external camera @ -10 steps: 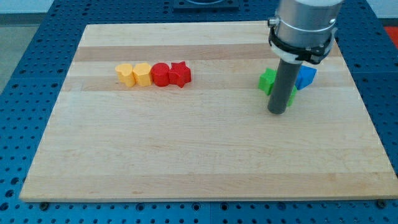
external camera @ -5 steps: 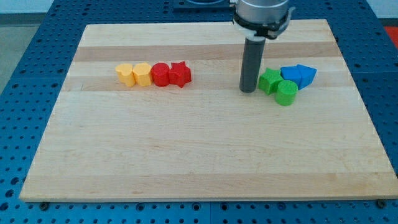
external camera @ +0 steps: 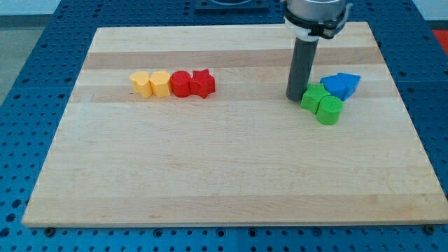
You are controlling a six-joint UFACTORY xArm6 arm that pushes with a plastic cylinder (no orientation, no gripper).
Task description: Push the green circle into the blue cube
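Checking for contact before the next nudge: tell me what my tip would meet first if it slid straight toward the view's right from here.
My tip would likely meet the green block first, right beside it; the green circle sits just past it.

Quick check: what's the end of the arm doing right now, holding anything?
No gripper, holds nothing: my tip sits at the green star's left edge, green circle just beyond.

My tip (external camera: 297, 97) stands at the foot of an upright dark rod, seemingly touching down.
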